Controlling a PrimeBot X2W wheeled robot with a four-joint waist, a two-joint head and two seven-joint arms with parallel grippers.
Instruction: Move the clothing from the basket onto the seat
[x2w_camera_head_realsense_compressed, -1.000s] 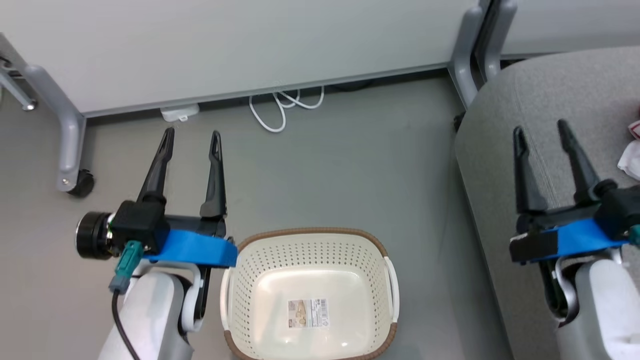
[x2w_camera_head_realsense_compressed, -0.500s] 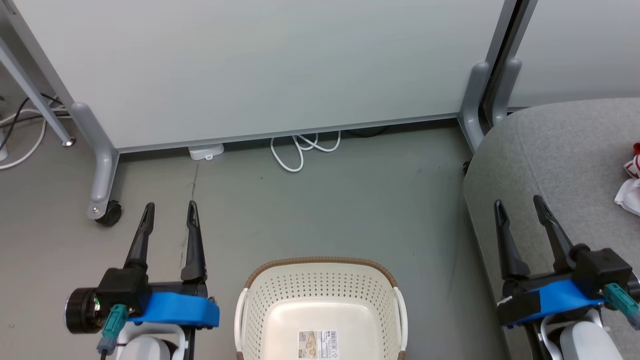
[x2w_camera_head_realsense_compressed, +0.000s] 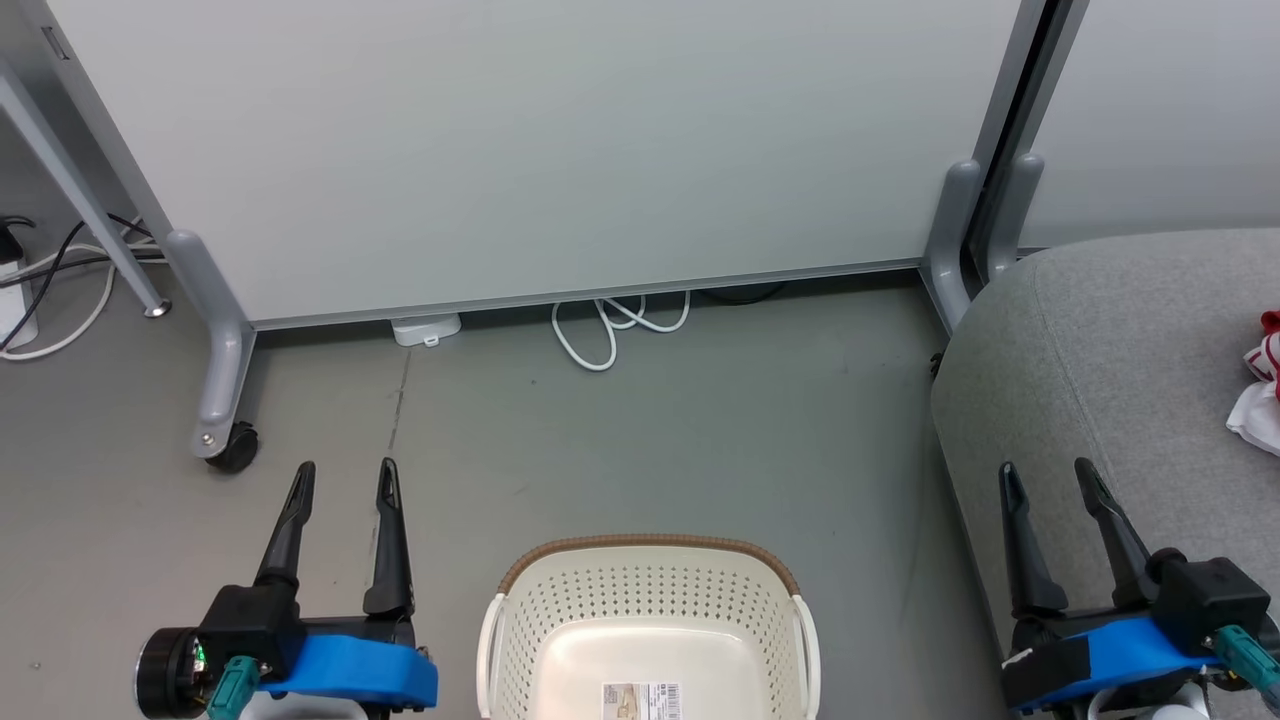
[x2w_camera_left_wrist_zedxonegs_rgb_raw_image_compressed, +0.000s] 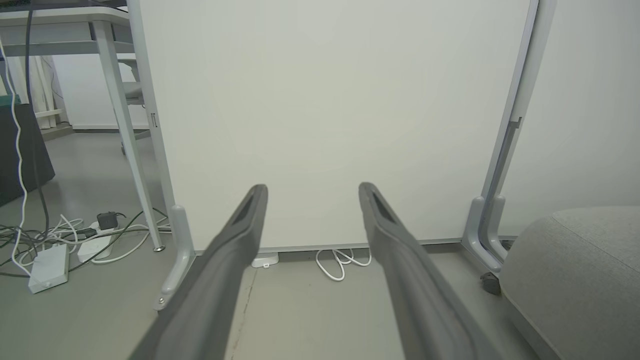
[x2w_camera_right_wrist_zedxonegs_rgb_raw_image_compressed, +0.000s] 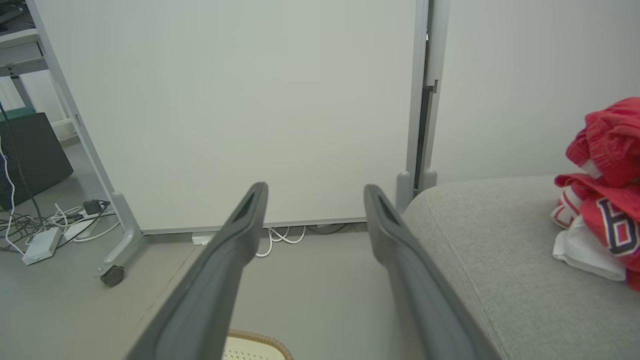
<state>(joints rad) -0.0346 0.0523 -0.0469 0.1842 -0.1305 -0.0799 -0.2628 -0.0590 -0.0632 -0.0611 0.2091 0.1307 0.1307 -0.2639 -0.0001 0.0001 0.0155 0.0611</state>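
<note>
Left gripper (x2w_camera_head_realsense_compressed: 346, 467) and right gripper (x2w_camera_head_realsense_compressed: 1045, 468) gape wide, empty; clothing (x2w_camera_right_wrist_zedxonegs_rgb_raw_image_compressed: 605, 200) on the seat (x2w_camera_right_wrist_zedxonegs_rgb_raw_image_compressed: 480, 240) looks light and floppy, so pinch a bunched fold.

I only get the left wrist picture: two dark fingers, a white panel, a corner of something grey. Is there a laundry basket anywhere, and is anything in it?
Observer: Yes. In the head view the basket stands on the floor between the two arms. The part of its inside that shows holds no clothes, just a label.
Operator: Then where are the clothes?
Observer: The right wrist view has the red clothing piled on the grey seat.
Operator: Is the other arm holding any of it?
Observer: No. The right fingers stand apart over the seat's near edge with nothing between them.
</note>
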